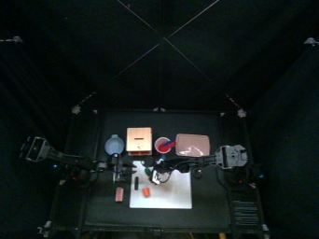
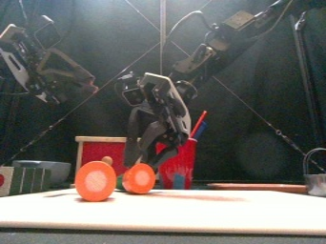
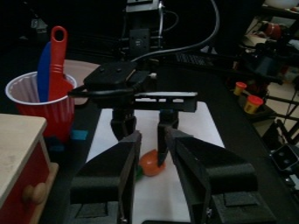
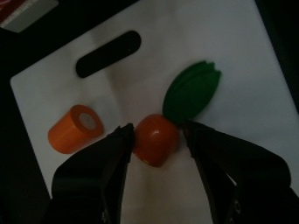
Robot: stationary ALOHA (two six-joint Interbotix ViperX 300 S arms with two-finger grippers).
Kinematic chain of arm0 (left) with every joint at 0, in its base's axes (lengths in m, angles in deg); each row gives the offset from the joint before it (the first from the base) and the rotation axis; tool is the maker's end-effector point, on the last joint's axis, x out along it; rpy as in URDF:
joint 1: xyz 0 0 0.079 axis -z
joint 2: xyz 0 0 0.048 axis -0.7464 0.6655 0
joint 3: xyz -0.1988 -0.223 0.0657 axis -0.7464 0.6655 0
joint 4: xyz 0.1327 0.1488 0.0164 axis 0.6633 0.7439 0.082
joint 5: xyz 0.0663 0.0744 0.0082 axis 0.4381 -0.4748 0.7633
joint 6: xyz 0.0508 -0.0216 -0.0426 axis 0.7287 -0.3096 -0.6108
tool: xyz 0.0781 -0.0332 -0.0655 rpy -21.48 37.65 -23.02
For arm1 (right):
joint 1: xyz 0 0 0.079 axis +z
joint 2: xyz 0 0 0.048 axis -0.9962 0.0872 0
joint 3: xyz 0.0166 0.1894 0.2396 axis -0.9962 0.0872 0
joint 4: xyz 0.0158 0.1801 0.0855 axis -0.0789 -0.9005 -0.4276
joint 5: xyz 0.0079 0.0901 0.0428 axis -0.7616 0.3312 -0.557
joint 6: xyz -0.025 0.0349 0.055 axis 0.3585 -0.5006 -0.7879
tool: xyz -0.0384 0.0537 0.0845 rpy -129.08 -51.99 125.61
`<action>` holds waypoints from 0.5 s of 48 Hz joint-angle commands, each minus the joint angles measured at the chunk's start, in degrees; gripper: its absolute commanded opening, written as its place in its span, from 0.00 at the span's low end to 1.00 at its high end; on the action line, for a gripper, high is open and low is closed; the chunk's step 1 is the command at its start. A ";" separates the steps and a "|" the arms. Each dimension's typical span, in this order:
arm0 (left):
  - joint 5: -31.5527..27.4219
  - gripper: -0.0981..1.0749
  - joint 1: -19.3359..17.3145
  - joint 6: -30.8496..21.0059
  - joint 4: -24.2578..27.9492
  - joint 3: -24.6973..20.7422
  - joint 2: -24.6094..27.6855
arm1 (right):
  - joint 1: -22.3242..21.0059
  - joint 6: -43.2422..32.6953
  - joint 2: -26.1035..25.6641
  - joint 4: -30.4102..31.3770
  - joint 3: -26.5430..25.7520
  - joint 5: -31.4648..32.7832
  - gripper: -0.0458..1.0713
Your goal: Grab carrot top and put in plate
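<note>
- A red cup [image 3: 38,94] stands beside the white cutting board [image 4: 233,52] and holds a blue and a red utensil, both upright.
- The pink plate [image 1: 193,145] sits behind the board on the right side of the table; nothing shows in it.
- The carrot top [image 4: 156,138] lies on the white cutting board, its green leaves [image 4: 194,88] pointing away from the gripper; the plain orange piece [image 4: 76,126] lies just beside it, apart.
- The board has bare white surface around both pieces and a handle slot [image 4: 107,53] near one edge.
- The right gripper [image 4: 158,144] reaches down over the board, its jaws part-open and straddling the carrot top's orange body, close on both sides.
- The left gripper [image 3: 149,166] hovers nearby with jaws parted, holding nothing.
</note>
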 commanded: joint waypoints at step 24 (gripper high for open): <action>0.26 0.69 -0.18 -0.18 -0.09 -0.70 -0.09 | 0.62 0.18 -1.05 2.55 -0.18 1.41 0.67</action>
